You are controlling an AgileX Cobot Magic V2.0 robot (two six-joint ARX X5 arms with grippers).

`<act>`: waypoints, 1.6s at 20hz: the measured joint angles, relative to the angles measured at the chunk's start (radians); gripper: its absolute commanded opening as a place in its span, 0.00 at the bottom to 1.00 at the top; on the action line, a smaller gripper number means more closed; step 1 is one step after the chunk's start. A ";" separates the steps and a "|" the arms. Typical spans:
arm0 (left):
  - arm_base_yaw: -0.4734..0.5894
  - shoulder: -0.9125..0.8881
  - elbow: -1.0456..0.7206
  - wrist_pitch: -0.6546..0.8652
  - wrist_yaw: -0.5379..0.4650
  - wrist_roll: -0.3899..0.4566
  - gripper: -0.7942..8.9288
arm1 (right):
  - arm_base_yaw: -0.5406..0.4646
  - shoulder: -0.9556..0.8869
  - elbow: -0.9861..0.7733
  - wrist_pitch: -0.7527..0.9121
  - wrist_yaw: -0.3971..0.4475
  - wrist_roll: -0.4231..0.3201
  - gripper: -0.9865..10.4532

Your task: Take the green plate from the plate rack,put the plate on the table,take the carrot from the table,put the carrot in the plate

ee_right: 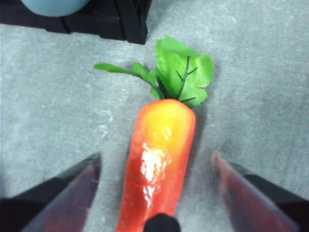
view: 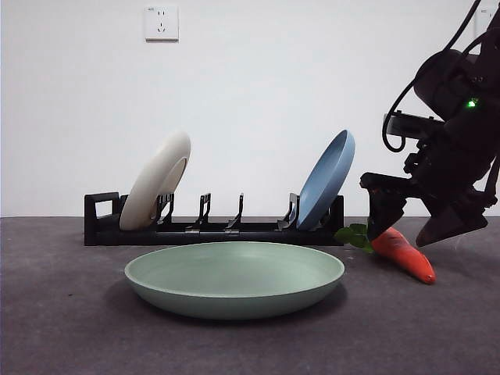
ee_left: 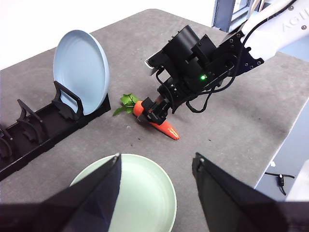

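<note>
A: What is nearest to the front camera?

B: The green plate (view: 234, 277). It lies flat on the tabletop (view: 62, 328), right way up, just in front of the plate rack (view: 211, 228).

A: And the carrot?

B: The carrot (view: 402, 254) lies on the tabletop, beside the green plate and near the end of the rack where the blue plate (view: 326, 180) stands. Its green leaves point toward the rack.

A: Which claw is at the carrot?

B: The right claw (ee_right: 157, 181). It is low over the carrot with its jaws spread wide, one on each side of the orange body (I see a gap on both sides, so they do not touch it).

A: And the left claw?

B: The left claw (ee_left: 157, 186) hangs above the green plate, jaws part open, holding nothing.

A: What is behind the green plate?

B: The rack, with the cream-white plate (view: 156, 190) leaning at one end and the blue plate at the other.
</note>
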 measured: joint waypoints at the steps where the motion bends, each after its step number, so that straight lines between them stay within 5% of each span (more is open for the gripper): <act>1: 0.000 0.000 0.000 0.000 0.000 0.000 0.34 | 0.000 0.000 0.000 0.000 0.000 0.002 0.33; 13: 0.000 0.000 0.000 0.000 0.000 0.000 0.34 | 0.000 0.027 0.000 -0.045 -0.003 0.014 0.30; 17: 0.000 0.000 0.000 0.000 0.000 0.000 0.34 | 0.000 0.030 0.000 -0.045 -0.003 0.034 0.07; 23: 0.000 0.000 0.000 0.000 0.000 0.000 0.34 | 0.013 0.010 0.000 -0.061 -0.054 0.038 0.07; 27: 0.000 0.000 0.000 0.000 -0.001 0.000 0.34 | 0.113 -0.129 0.000 -0.093 -0.054 0.040 0.07; 32: 0.000 0.000 0.000 0.000 -0.001 0.000 0.34 | 0.356 -0.163 0.008 -0.097 -0.050 0.051 0.07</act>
